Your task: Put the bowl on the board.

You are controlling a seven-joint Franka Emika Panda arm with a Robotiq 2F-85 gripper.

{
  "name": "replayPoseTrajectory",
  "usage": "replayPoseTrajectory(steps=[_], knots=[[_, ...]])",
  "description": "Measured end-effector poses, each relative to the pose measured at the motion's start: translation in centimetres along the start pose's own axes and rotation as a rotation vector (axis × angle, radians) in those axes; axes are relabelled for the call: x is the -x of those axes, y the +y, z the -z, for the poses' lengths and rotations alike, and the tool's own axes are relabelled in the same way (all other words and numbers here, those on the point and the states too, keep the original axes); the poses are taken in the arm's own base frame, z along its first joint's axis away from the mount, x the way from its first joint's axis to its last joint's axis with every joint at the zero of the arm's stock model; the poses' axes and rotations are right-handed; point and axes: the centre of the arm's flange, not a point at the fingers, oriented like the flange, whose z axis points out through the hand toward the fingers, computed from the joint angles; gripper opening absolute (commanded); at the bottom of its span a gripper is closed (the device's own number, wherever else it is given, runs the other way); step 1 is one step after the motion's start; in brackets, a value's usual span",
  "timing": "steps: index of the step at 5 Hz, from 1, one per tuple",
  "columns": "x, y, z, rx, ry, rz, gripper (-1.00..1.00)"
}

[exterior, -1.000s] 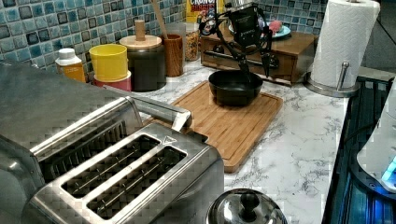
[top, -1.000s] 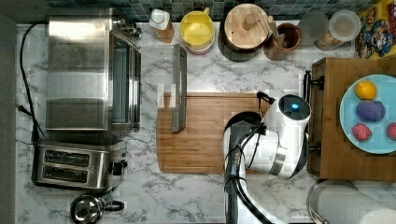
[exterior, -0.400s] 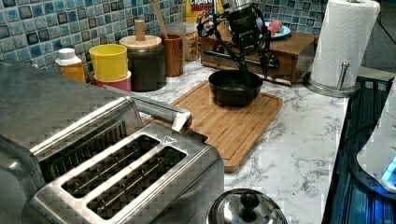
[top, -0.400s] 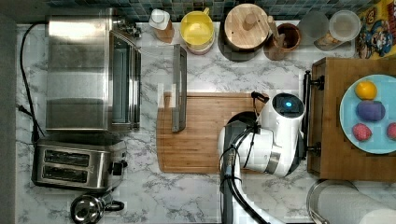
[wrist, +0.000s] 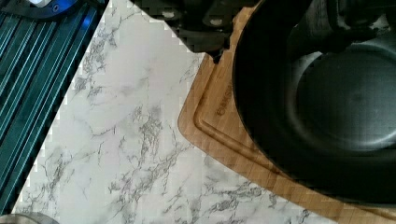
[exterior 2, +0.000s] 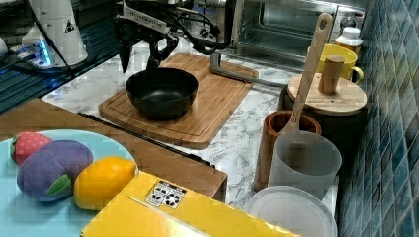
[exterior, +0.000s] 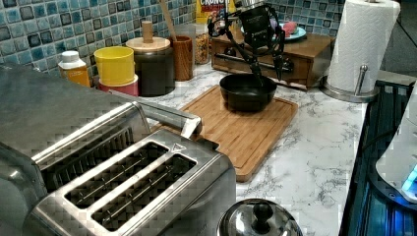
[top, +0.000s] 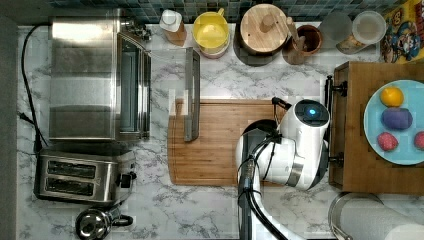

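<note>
The black bowl (exterior: 247, 91) is sitting upright on the wooden cutting board (exterior: 231, 129), at the far-right end of the board in the left view, near the board's edge. The tool (exterior: 266, 66) is hanging just above the bowl's rim with its fingers spread, one inside the rim line and one outside; it is holding nothing that I can make out. Placement is looking complete.

Risks, as judged: a finger is lying close to the rim, so any sideways drift while lifting could be catching the rim and dragging or tipping the bowl toward the board edge and onto the marble worktop (exterior: 314, 152).

Surroundings: the wooden tray (top: 357, 140) with black handles, carrying a blue plate (top: 387, 122) of toy fruit, is standing just beside the board at the top view's right, crowding the arm. The open toaster-oven door (top: 191, 95) is overhanging the board's opposite end. Paper towel roll (exterior: 361, 44), toaster (exterior: 133, 191) and yellow vessel (exterior: 114, 65) are standing well apart.
</note>
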Motion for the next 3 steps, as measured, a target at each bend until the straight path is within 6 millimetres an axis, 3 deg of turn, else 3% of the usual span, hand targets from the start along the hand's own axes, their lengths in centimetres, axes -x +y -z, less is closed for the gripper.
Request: replayPoseTrajectory(steps=[3], knots=[[0.19, -0.45, 0.34, -0.018, 0.01, 0.005, 0.0]])
